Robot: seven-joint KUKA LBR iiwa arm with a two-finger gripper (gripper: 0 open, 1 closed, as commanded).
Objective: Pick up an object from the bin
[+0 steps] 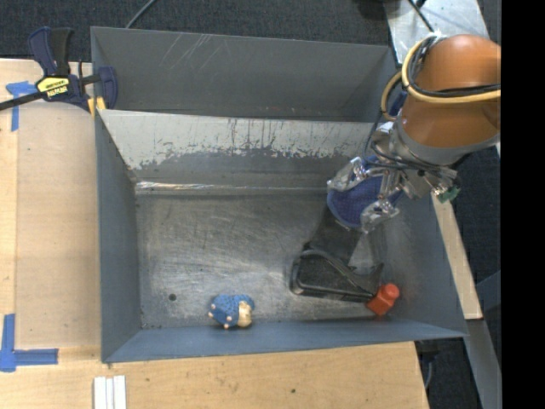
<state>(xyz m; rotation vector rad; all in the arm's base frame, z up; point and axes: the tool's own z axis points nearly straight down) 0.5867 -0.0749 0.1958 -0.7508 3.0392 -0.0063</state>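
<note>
The gripper (364,196), at the right side of the bin (119,228), has its fingers closed on a rounded blue thing (347,204) held between them, just above the black frame (341,290) with a red-orange end, so the lift likely runs straight up.

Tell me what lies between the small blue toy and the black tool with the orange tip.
Nothing: in the camera view, only bare bin floor separates the small blue toy from the black tool.
</note>
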